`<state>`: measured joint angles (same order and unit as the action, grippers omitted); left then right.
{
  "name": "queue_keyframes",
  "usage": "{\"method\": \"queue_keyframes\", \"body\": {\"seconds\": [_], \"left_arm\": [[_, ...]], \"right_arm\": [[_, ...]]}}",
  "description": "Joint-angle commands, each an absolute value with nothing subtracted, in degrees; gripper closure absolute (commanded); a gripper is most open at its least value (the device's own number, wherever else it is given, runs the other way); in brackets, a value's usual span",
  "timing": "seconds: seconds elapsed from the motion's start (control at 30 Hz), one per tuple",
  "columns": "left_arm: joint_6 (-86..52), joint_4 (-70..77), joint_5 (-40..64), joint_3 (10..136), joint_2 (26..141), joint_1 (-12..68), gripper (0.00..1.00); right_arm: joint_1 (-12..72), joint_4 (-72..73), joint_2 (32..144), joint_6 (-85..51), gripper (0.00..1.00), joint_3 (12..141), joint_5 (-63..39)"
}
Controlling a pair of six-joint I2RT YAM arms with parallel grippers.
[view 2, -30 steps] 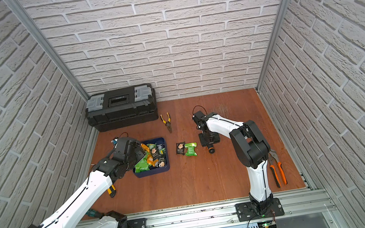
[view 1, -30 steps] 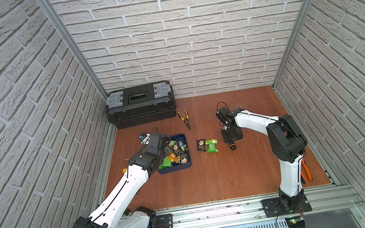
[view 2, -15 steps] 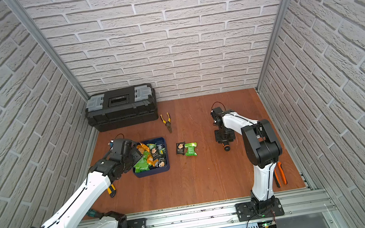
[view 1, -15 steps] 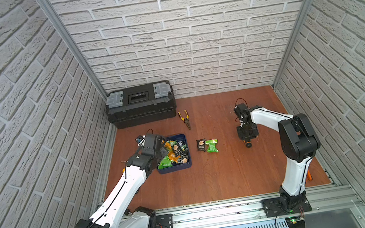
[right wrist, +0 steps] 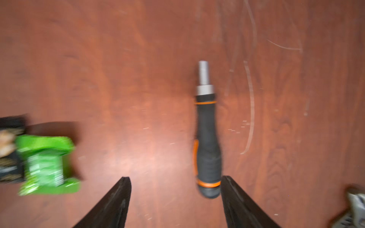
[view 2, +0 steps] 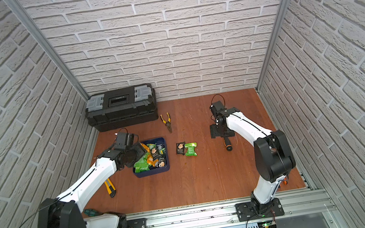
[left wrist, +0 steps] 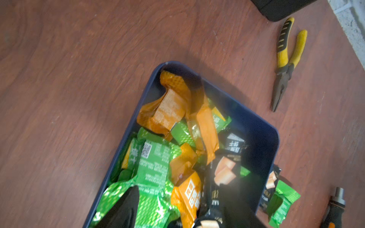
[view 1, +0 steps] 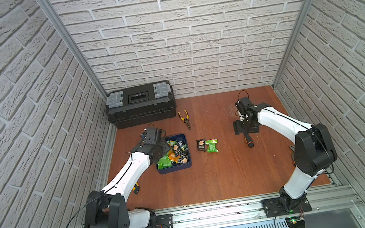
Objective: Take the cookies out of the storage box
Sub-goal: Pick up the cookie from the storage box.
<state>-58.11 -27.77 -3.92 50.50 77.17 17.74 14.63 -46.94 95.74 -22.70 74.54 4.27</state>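
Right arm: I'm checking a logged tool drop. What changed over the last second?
The right hand moved the black screwdriver with orange rings to the robot's right, away from the green foil packet and the black foil packet lying on the wooden table, then opened and let it go. The left hand sank and opened wider over the dark blue plastic storage tray. Unchanged: the tray, the foil packets inside, the black toolbox, the yellow-handled pliers.

White brick-pattern panels close the cell on three sides: a back wall point(view 1: 188, 31), a left wall point(view 1: 14, 109) and a right wall point(view 1: 353, 55), joined at the far corners by slanting aluminium posts point(view 1: 72, 50). The floor point(view 1: 223, 175) is reddish-brown wood, faintly scratched point(right wrist: 250, 98). An aluminium rail point(view 1: 217, 213) borders its near edge.
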Motion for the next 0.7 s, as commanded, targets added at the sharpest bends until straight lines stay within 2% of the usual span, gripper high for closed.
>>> {"method": "queue_keyframes", "body": {"seconds": [0.0, 0.27, 0.47, 0.67], "left_arm": [[-58.33, -22.05, -0.61, 52.75, 80.92, 16.24, 0.27], [-60.60, -18.32, 1.62, 56.89, 90.66, 15.35, 0.35], [-60.19, -17.92, 1.06, 60.55, 95.76, 15.29, 0.46], [-61.59, -20.66, 0.29, 60.96, 97.34, 15.37, 0.62]], "right_arm": [[20.61, -43.11, 93.88, -26.97, 0.24, 74.04, -0.35], [30.06, -38.05, 94.04, -34.60, 0.26, 72.96, -2.25], [33.95, -35.35, 94.05, -37.56, 0.27, 72.43, -3.94], [34.45, -34.18, 93.65, -38.90, 0.27, 71.67, -4.62]]}}
